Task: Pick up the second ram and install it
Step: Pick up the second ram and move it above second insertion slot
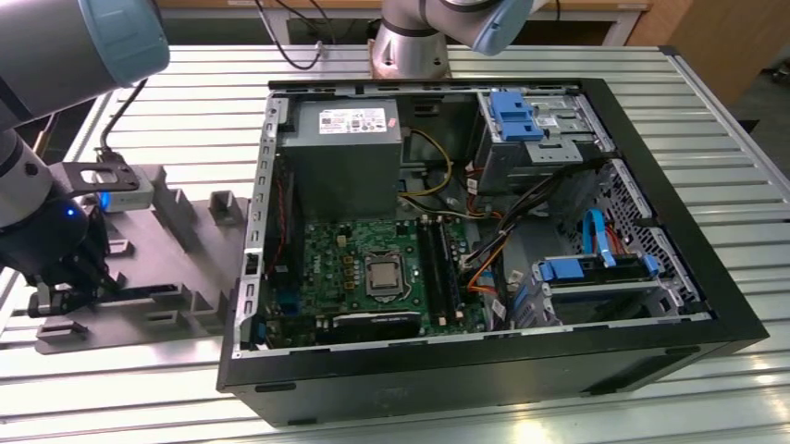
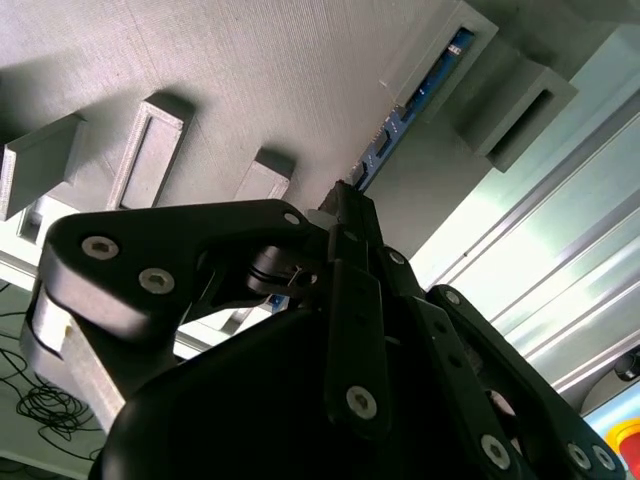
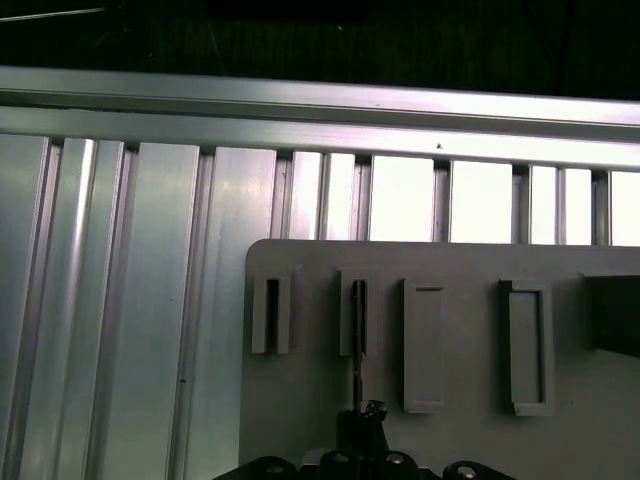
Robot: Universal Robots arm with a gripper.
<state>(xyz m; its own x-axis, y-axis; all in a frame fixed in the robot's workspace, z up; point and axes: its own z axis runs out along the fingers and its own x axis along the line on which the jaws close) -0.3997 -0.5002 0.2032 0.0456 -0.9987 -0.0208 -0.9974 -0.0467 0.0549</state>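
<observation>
Tray (image 1: 198, 268): light grey, raised blocks, directly under the jaws.
Table (image 1: 691, 111): ribbed metal, beneath the tray.
Computer case (image 1: 494, 379): open, well apart from the jaws.

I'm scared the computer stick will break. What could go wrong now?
1. The claw looks pinched on just one end of the second ram, which stands on edge in the grey tray; lifted crooked, it could jam or bend.
2. The thin stick might slip from the claw while carried.
3. The open computer case has loose cables near the black slots; the stick could snag them.
</observation>
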